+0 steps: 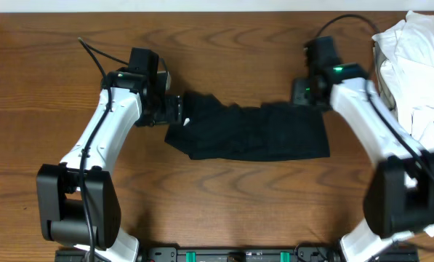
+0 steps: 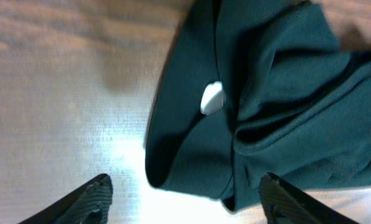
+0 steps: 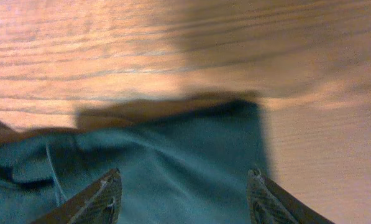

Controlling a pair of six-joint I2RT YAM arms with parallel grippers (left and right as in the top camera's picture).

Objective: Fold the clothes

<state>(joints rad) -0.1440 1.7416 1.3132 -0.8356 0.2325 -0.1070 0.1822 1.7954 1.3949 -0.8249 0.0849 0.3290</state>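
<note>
White garments (image 1: 416,58) are cut off by the overhead view's right edge. T-shirt (image 2: 278,93) is cropped at top and right in the left wrist view; its white mark (image 2: 212,98) is blurred and no lettering can be read. Left gripper (image 2: 185,186) is clipped by the bottom edge, only the fingertips shown. The right wrist view is soft, and the T-shirt is cropped there at left and bottom.
</note>
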